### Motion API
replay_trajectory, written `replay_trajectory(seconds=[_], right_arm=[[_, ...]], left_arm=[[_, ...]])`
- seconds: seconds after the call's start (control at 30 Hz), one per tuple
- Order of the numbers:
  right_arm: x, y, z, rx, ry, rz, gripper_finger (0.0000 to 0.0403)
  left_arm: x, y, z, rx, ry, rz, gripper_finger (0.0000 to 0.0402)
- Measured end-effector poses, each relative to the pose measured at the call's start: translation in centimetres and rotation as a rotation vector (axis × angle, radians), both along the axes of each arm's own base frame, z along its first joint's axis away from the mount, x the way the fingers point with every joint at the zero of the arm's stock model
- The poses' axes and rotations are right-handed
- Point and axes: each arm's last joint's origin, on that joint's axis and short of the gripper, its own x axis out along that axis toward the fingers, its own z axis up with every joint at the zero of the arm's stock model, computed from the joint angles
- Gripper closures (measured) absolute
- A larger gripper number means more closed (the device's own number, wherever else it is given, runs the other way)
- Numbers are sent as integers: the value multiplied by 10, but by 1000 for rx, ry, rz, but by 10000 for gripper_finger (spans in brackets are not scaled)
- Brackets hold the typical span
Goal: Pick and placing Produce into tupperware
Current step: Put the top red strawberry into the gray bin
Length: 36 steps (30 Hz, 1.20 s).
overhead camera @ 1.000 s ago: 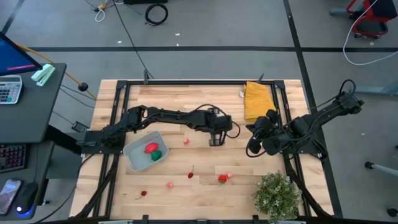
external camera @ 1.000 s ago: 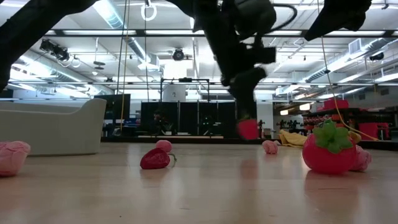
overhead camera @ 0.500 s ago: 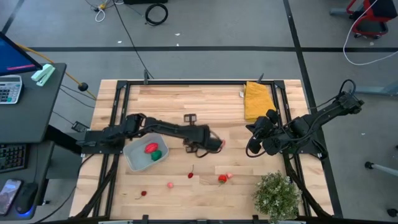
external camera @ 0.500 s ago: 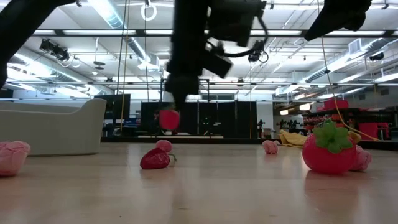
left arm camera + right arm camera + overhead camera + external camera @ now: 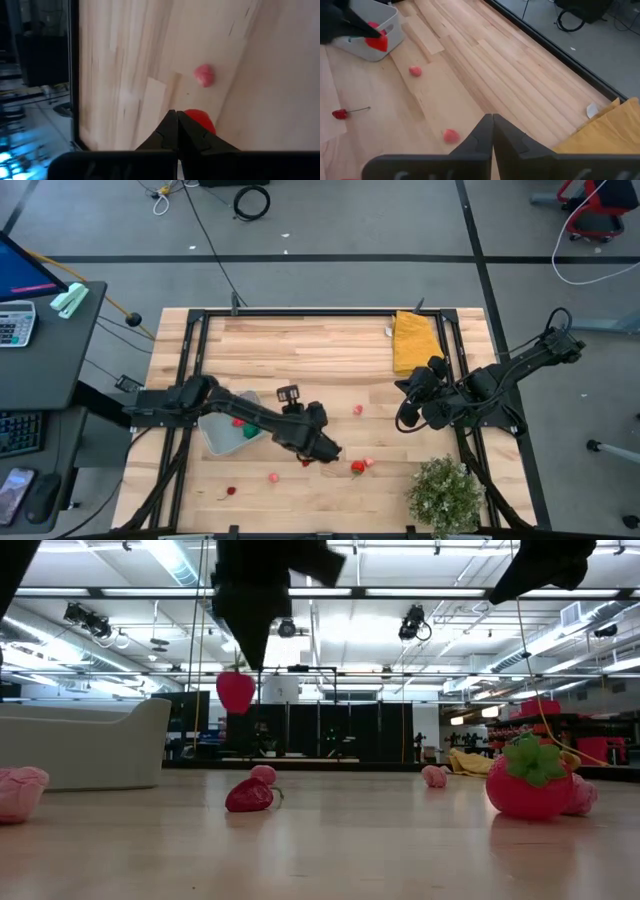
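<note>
I see my left end effector (image 5: 240, 668) clamped on a red strawberry (image 5: 235, 692) above the table (image 5: 330, 360), container (image 5: 215, 437) nearby, right end effector (image 5: 492, 122) closed, idle near yellow cloth (image 5: 412, 340)

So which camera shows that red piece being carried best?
The low view: the red piece hangs whole under the left gripper, clear of the table. The left wrist view half hides it behind the fingers, the right wrist view shows it far off, the high view not at all.

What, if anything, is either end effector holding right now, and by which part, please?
The left end effector holds a red toy fruit by its top, dangling clear of the table. The right end effector holds nothing.
</note>
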Motion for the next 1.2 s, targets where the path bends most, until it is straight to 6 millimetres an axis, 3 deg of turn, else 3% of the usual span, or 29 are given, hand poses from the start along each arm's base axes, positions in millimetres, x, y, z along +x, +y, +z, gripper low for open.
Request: replay_trajectory(seconds=[0.13, 0.27, 0.4, 0.7, 0.8, 0.93, 1.2], right_arm=[[0, 0, 0, 0, -1, 0, 385], [0, 0, 0, 11, -3, 0, 385], [0, 1, 0, 42, -10, -9, 385], [0, 1, 0, 51, -16, -17, 385], [0, 1, 0, 53, -17, -18, 385], [0, 1, 0, 53, -18, -19, 385], [0, 1, 0, 51, -17, -18, 385]], left_arm=[[-13, -10, 9, -3, -42, 3, 399], [-38, -4, 11, 0, -42, 48, 400], [-77, 9, 19, -35, -75, 163, 399], [-169, 22, 47, -118, -329, 348, 400], [-191, 25, 37, -171, -427, 402, 399], [-206, 20, 13, -294, -506, 416, 399], [-223, 12, -23, -397, -381, 421, 393]])
